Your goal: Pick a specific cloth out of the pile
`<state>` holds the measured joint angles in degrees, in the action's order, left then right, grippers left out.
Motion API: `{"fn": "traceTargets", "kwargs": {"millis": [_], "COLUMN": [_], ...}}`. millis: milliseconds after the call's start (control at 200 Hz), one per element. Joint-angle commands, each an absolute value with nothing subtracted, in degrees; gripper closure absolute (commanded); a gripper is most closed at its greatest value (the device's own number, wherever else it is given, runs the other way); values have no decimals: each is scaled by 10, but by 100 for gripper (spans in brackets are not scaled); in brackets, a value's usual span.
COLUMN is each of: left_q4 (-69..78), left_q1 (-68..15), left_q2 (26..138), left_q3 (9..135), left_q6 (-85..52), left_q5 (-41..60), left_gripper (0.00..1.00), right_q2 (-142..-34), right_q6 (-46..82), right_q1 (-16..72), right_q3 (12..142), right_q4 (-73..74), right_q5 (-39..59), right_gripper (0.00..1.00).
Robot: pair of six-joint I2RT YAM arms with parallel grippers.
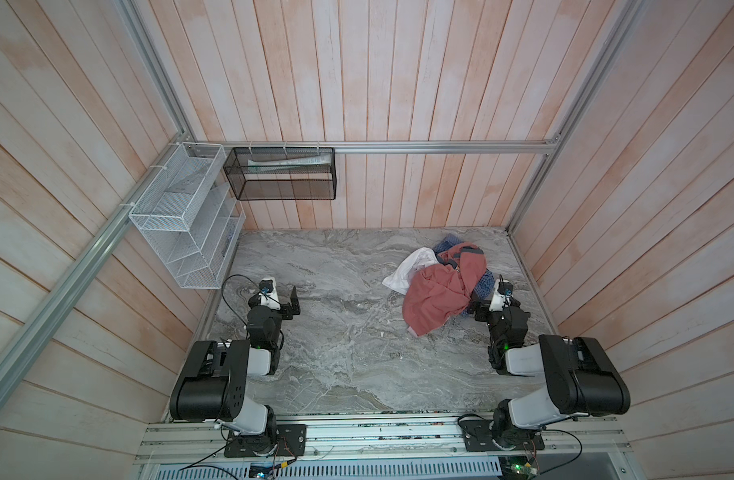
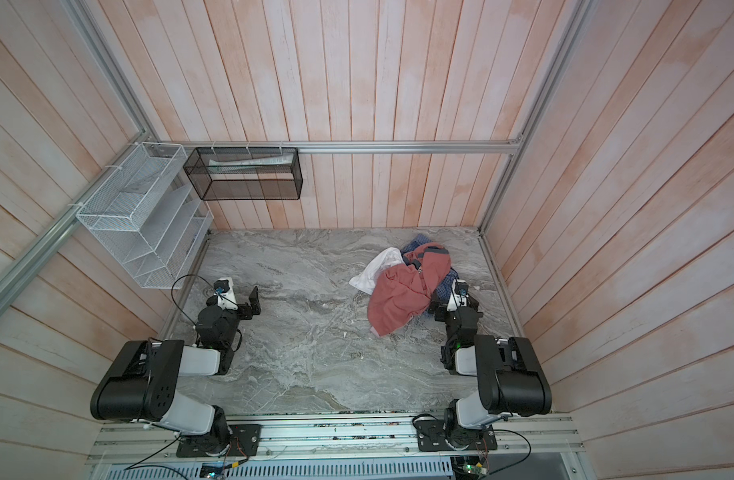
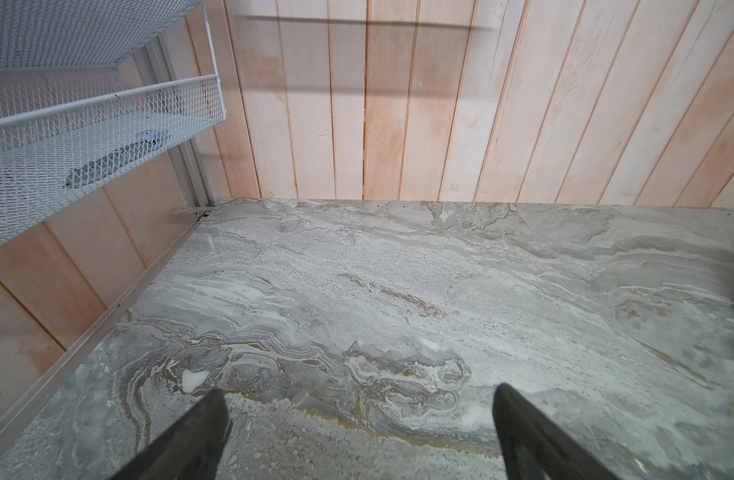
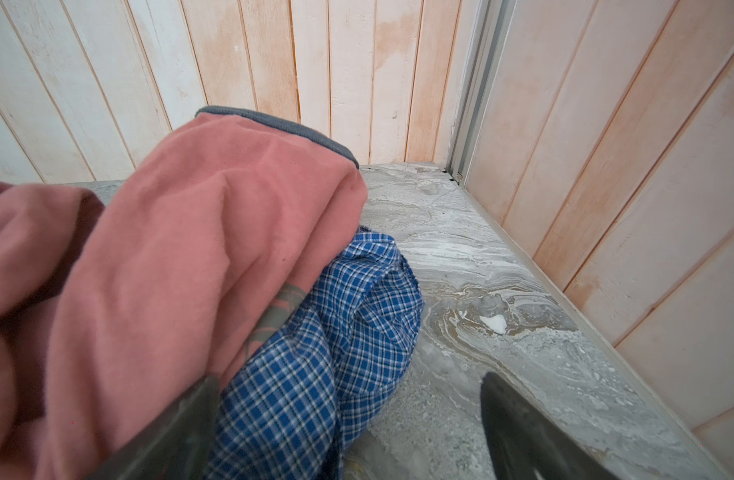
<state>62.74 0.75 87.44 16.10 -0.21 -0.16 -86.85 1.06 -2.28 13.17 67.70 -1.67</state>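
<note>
**Marble-look table, plank walls: checked shirt lies under the pile**

Pale pink-washed wooden planks wall in a grey veined table [image 1: 336,340]. On the walls hang a white wire rack [image 1: 182,232] and a black mesh basket [image 1: 282,187]. A pale tube [image 1: 290,164] in the basket carries print too small to read.

The pile [image 1: 440,282] sits on the table's far right. A salmon-pink garment [image 1: 432,299] with grey trim covers most of it, and a white cloth [image 1: 405,270] pokes out on its left. The cloth [image 4: 348,316], in blue-and-white check, lies beneath the pink garment and shows at the pile's far edge and its right side.

The right end effector [image 4: 348,384] is at the pile's near right edge, gaping wide and gripping nothing. One finger seems to touch the pink fabric, and checked folds lie between the two. The left end effector [image 3: 359,399] is spread wide over bare table, well apart from the pile.
</note>
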Motion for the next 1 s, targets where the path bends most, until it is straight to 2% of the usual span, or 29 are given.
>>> {"fn": "traceTargets", "kwargs": {"millis": [0, 350, 420, 460, 525, 590, 705, 931, 996], "left_q4": [625, 623, 633, 565, 396, 316, 271, 206, 187], "left_q1": [10, 12, 14, 14, 17, 20, 18, -50, -71], "left_q2": [883, 883, 880, 857, 811, 784, 734, 647, 640], "left_q3": [171, 171, 171, 195, 265, 307, 318, 315, 320], "left_q6": [-5, -7, -12, -17, -31, -40, -99, -127, -137], "left_q5": [8, 10, 4, -5, -20, -23, -1, -13, -19], "left_gripper": [0, 0, 0, 0, 0, 0, 0, 0, 0], "right_q2": [-873, -873, -871, -864, -800, -739, -664, -560, -544], "right_q6": [14, 16, 19, 32, 80, 128, 189, 307, 326], "right_q1": [-20, -23, -23, -24, -39, -77, -89, -90, -89], "right_q3": [143, 142, 140, 138, 179, 214, 207, 283, 278], "right_q4": [689, 689, 693, 719, 567, 429, 380, 80, 46], "right_q5": [-25, -18, -18, -49, -89, -28, -22, 7, 24], "right_gripper": [2, 2, 7, 7, 5, 5, 5, 5, 5]}}
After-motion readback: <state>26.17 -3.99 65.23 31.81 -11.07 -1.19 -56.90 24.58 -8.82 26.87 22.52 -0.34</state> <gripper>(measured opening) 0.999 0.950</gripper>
